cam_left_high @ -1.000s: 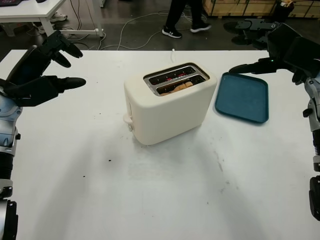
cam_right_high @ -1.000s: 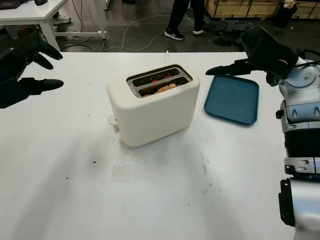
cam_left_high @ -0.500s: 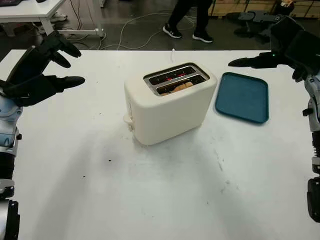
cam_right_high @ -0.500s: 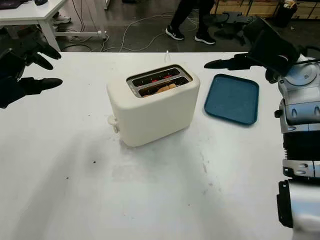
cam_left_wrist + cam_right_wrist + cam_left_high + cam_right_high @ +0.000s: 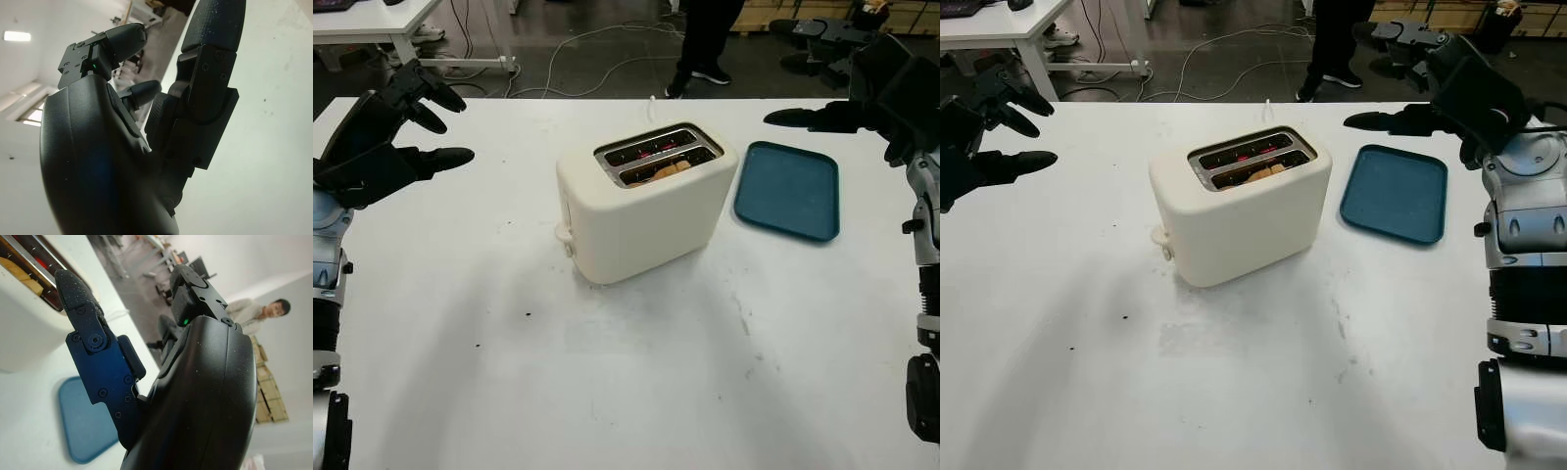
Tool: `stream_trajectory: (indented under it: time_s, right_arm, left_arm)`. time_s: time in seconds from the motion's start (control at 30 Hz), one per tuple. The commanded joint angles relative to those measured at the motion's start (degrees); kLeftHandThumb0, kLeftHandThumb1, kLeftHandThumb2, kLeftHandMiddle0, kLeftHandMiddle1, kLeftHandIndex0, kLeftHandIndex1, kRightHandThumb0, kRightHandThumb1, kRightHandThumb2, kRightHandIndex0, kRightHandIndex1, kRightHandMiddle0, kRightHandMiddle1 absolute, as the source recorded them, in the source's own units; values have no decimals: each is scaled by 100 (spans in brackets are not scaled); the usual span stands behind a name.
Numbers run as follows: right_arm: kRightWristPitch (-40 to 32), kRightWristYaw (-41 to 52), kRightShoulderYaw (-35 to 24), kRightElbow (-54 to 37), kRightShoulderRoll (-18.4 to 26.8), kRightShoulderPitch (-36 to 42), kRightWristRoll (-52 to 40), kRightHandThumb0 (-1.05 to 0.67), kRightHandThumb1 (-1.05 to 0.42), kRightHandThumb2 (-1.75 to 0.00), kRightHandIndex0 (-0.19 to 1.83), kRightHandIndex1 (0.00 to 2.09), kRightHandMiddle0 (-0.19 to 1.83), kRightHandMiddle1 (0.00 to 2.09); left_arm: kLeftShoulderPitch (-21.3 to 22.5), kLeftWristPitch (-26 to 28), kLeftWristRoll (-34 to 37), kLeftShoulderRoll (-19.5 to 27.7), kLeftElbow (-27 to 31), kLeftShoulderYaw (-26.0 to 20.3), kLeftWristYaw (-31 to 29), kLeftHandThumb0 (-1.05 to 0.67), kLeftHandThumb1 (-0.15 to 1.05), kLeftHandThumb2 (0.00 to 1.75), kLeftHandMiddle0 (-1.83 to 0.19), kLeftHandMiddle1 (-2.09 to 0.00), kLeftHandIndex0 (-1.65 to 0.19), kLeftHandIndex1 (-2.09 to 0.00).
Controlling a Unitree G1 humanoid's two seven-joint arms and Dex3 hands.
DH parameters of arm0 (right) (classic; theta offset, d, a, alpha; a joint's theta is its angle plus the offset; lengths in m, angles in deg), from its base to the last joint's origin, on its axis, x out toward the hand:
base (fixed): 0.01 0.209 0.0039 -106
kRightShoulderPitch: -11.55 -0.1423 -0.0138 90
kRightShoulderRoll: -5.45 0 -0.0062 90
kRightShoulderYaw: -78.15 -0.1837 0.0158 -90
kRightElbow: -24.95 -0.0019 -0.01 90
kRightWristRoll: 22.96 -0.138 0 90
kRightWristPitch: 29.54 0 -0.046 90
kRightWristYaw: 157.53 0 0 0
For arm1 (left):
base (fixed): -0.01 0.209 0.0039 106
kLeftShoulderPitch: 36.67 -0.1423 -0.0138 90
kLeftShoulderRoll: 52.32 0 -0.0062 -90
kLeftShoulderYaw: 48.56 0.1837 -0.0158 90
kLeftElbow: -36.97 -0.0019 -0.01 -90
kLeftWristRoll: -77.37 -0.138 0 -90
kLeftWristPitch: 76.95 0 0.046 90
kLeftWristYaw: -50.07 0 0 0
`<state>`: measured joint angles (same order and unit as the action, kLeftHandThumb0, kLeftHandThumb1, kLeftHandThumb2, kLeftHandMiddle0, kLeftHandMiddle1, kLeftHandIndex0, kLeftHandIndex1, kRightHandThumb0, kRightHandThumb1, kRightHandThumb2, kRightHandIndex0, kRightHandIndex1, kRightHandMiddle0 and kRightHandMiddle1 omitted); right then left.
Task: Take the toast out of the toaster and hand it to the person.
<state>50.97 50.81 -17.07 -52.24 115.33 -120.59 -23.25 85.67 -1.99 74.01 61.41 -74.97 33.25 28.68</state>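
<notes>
A white table holds a cream two-slot toaster near its middle, with a flat teal tray lying just beside it on the robot's right. The slot nearer the robot holds the toast, of which a thin golden strip of top edge shows, sunk almost level with the rim. The far slot appears to hold nothing, though red glints inside it make that hard to confirm. The tray carries nothing.

The right hand hangs in the air above the far edge of the tray, holding nothing, one black finger pointing toward the toaster. The left hand is raised over the table's far left side, well apart from the toaster, likewise holding nothing, with its fingers extended rather than closed. A person's dark-trousered legs stand on the floor beyond the table's far edge.

The step in hand looks like waiting for the toaster, still heating, to finish. Once the toast pops up, the right hand should come over the near slot from above and pinch the exposed edge. Since so little bread stands proud, the hand must wait until it pops up, then grip it without pushing against the casing and sliding the toaster
</notes>
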Motion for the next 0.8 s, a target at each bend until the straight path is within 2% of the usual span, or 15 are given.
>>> stream_trajectory:
  time_s: [0.0,0.77]
  right_arm:
    - [-30,-21,-1,7,-29,-23,-22,-64,-70,0,3,74,41,2]
    - [-326,-78,0,-112,-85,-30,-37,-60,-68,0,3,74,40,1]
  left_arm:
    - [-66,7,62,-35,46,-33,-12,-105,92,16,0,-166,0,-155]
    - [-85,-69,19,-50,69,-26,26,-105,92,18,0,-166,0,-154]
